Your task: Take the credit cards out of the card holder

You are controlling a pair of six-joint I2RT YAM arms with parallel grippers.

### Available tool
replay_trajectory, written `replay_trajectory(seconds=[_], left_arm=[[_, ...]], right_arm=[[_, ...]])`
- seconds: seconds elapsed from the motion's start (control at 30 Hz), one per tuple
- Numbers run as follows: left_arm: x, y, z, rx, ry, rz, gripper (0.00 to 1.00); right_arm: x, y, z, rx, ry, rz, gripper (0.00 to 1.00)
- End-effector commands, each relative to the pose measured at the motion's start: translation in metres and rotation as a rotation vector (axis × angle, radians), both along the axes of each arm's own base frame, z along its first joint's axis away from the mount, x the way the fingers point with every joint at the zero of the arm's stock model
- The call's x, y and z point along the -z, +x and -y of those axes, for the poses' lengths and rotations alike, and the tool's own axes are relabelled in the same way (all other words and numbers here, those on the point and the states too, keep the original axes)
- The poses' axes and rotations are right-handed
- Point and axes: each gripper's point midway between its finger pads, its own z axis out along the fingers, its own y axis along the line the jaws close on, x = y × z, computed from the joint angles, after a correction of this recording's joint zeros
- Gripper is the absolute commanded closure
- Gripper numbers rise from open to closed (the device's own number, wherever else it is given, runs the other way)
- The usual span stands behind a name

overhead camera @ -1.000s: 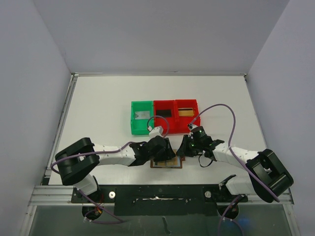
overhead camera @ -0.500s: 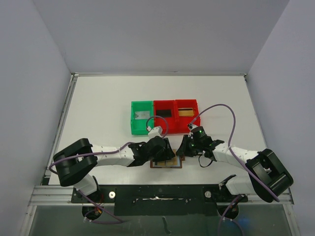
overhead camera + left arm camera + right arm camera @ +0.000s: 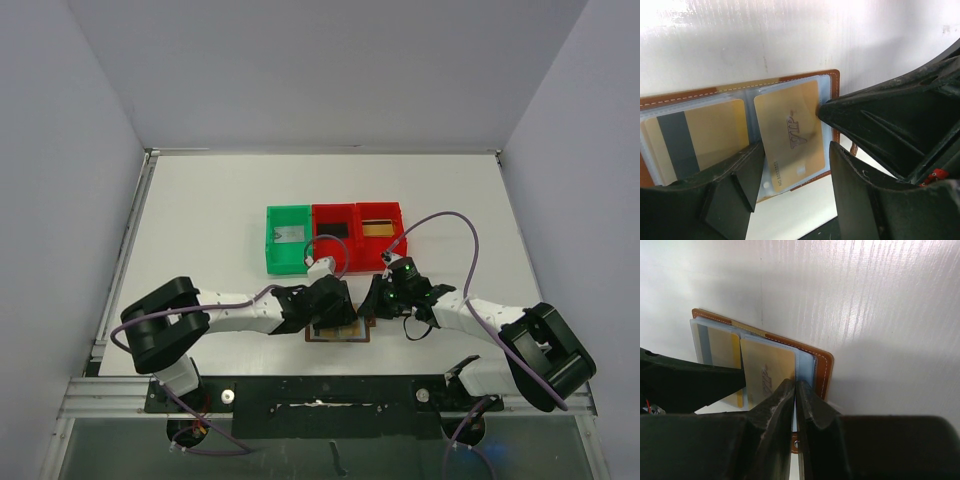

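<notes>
The card holder (image 3: 340, 333) lies open at the table's near middle, with a brown leather rim (image 3: 836, 80) and clear pale blue sleeves. Two gold credit cards sit in the sleeves: one marked VIP (image 3: 790, 132), and one showing a dark stripe (image 3: 700, 140). My left gripper (image 3: 796, 152) hovers open, its fingers either side of the VIP card's lower end. My right gripper (image 3: 796, 384) is shut. Its tips rest on the right sleeve edge beside the VIP card (image 3: 767, 371). Whether it pinches the sleeve I cannot tell.
Behind the holder stand three bins in a row: a green bin (image 3: 270, 240) with a pale card, a red bin (image 3: 316, 240) with something dark, and a red bin (image 3: 400, 225) with a gold card (image 3: 377, 229). Both arms crowd the near middle.
The left arm has shifted slightly right, bringing its wrist further over the holder. The right gripper has stayed in place on the holder's right edge.
</notes>
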Motion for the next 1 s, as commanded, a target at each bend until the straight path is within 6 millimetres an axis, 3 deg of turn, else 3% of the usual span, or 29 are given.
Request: replay_trajectory(seconds=[0.0,0.2,0.57,0.97], left_arm=[[0.016,-0.006,-0.007,-0.009,0.067,-0.036,0.48],[0.010,-0.005,0.002,-0.027,-0.032,-0.021,0.49],[-0.024,0.005,0.013,-0.096,-0.255,0.037,0.66],[-0.032,0.002,0.004,-0.126,-0.352,0.046,0.82]], right_arm=[[0.021,-0.014,0.017,0.011,-0.079,-0.051,0.90],[0.023,-0.016,0.017,0.010,-0.079,-0.055,0.90],[0.025,-0.018,0.017,0.013,-0.077,-0.062,0.90],[0.025,-0.017,0.016,0.013,-0.073,-0.063,0.90]])
